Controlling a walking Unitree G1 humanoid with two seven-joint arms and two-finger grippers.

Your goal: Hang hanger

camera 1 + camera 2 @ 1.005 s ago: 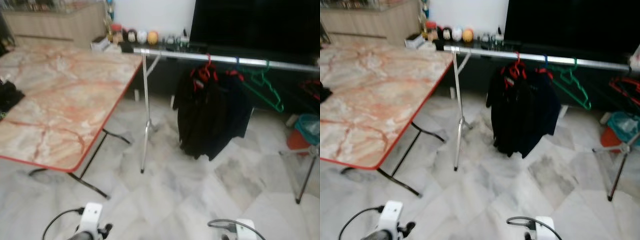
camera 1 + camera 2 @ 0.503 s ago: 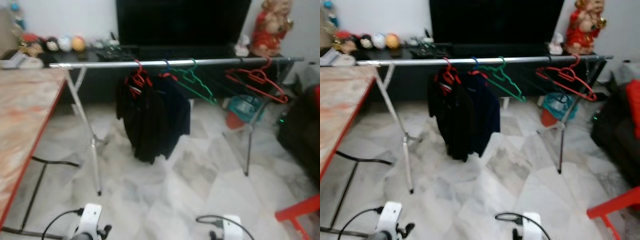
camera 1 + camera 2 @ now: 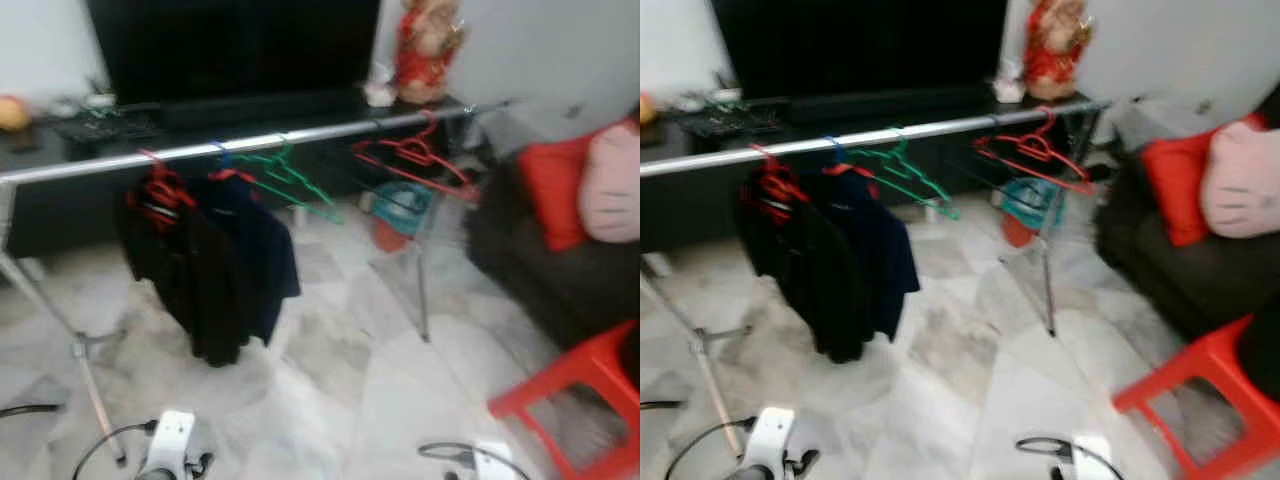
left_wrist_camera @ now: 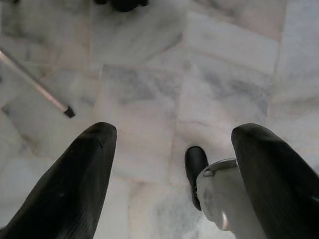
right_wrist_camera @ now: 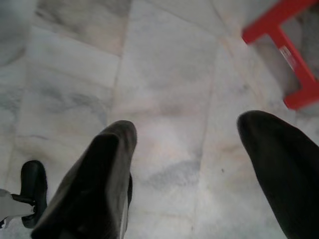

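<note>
- Currently facing grey-veined white marble floor [image 3: 330, 400], head views blurred.
- Ahead: long silver metal clothes rail [image 3: 250, 143], running left-right and rising slightly to the right, in front of black TV cabinet [image 3: 200, 110].
- Right side: dark sofa [image 3: 545, 270] with red cushion [image 3: 555, 190]; red plastic stool [image 3: 575, 385] near the right arm.
- On rail, left part: black garment [image 3: 205, 270] on red plastic hanger [image 3: 155, 190], navy one on blue hanger.
- Just right of them: empty green plastic hanger [image 3: 285, 180], hook on rail, long axis slanting down to the right, not square to the rail.
- Further right: empty red plastic hanger [image 3: 410, 160], hook on rail, same downward slant.
- Left gripper [image 4: 172, 164] hanging low over floor, fingers spread wide, holding nothing.
- Right gripper [image 5: 192, 159] likewise low, splayed, empty.
- Judgement: no hanger in hand, so step is locating and approaching one; cannot tell which hanger is meant.
- To do well: settle the view before reaching, square up to the rail, grip hanger at the neck, keep hook upright and crosswise to the rail.
</note>
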